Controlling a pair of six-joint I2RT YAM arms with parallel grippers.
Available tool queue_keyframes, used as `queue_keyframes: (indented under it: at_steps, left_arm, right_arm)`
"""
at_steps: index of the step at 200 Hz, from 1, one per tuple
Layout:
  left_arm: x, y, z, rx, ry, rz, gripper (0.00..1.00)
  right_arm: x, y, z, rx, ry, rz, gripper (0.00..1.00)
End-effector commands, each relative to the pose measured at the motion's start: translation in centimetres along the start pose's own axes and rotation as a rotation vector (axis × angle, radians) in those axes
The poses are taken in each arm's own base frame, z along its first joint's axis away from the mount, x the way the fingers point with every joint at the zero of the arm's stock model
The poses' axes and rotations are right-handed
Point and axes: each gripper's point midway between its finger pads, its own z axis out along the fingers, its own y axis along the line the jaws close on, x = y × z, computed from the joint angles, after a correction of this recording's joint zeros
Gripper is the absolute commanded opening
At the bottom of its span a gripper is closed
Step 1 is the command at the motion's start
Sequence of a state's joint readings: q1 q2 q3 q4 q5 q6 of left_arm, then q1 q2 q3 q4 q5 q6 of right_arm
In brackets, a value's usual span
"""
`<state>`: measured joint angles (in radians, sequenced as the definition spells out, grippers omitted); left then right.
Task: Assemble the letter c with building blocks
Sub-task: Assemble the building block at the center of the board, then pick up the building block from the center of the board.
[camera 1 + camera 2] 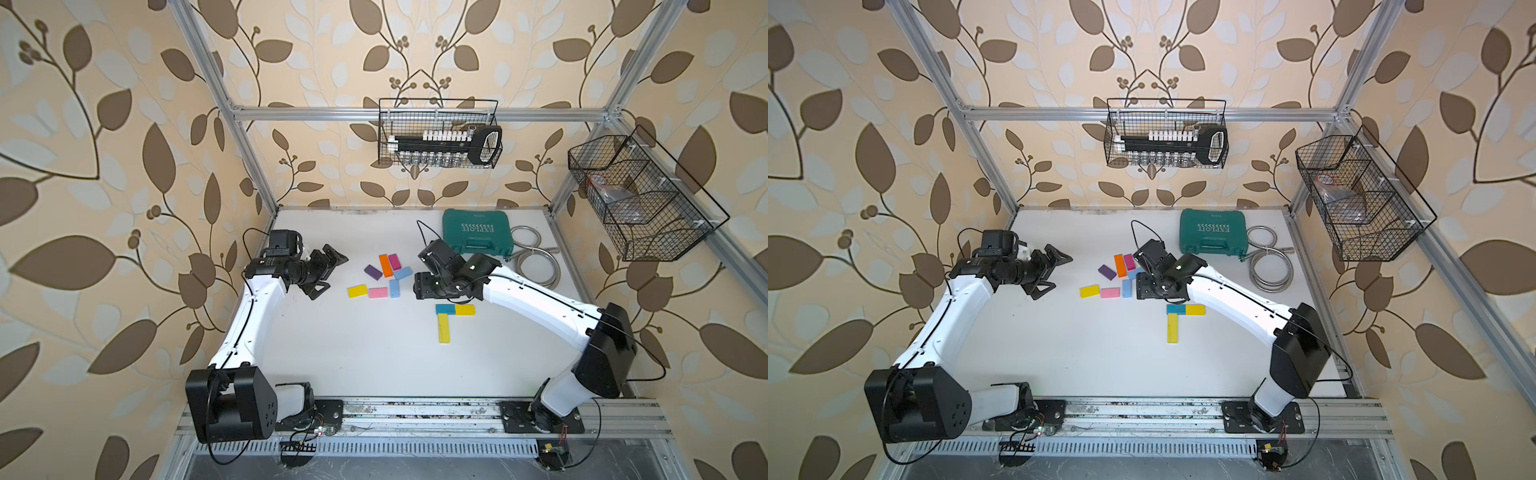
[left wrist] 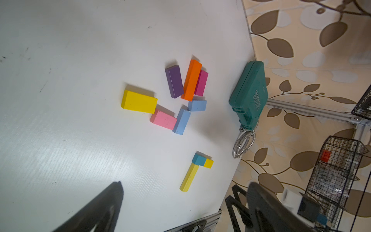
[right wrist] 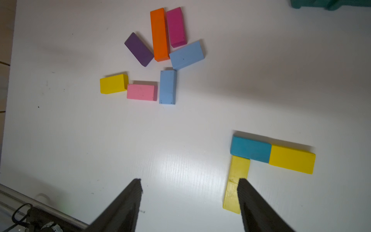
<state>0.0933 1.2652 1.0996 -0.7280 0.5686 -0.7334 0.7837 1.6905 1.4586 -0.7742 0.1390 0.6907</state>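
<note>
The right tool point(image 3: 189, 180) hung spread and empty over the started corner of teal block point(image 3: 250, 149), yellow block point(image 3: 292, 158) and yellow bar point(image 3: 239, 166), at five o'clock from the loose blocks point(image 1: 377, 293). One finger point(image 3: 255, 204) looked close to the bar, so a careless sweep might knock it askew. The left tool point(image 1: 326, 274) stood spread wide, empty. The white counter point(image 1: 353, 353) was scuffed, the walls leaf-patterned.

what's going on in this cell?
Two arms are building a C from blocks. Placed so far: teal block and short yellow block end to end, long yellow bar down from the teal one. Seven more lie loose, orange bar among them. The right gripper hangs open and empty above the table; the left gripper, open, sits beside the loose pile.
</note>
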Motion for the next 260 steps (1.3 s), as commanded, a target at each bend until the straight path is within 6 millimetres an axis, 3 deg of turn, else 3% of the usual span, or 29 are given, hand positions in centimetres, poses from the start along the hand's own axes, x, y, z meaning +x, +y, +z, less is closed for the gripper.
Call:
queue_keyframes:
  at_steps: [1,45,72,130,204,237,260]
  left_arm:
    - [-1.2,-0.9,-0.8,0.018,-0.054,-0.002,0.99]
    - [-2.2,-0.4,1.0,-0.001,-0.033,-0.030,0.99]
    - [-2.5,-0.7,1.8,0.012,-0.008,-0.033,0.99]
    - [-2.8,-1.1,2.5,0.034,0.013,-0.025,0.99]
    - [-2.7,-1.0,2.6,0.039,0.019,-0.030,0.99]
    - [-2.6,-1.3,2.1,0.044,0.011,-0.031,0.99]
    - [-2.4,-1.5,1.9,0.049,0.018,-0.020,0.99]
  right_arm:
    - [-0.6,0.8,3.1,0.007,0.062,-0.042,0.74]
    - [-1.8,2.3,9.9,0.055,0.124,-0.017,0.71]
    - [-2.2,2.9,13.1,0.068,0.145,-0.005,0.66]
    - [-1.7,3.1,16.8,0.096,0.190,0.010,0.60]
    - [1.2,2.9,18.3,0.165,0.248,-0.045,0.48]
    - [1.4,3.6,17.8,0.141,0.250,-0.051,0.17]
    - [0.1,4.4,15.3,0.099,0.215,-0.055,0.03]
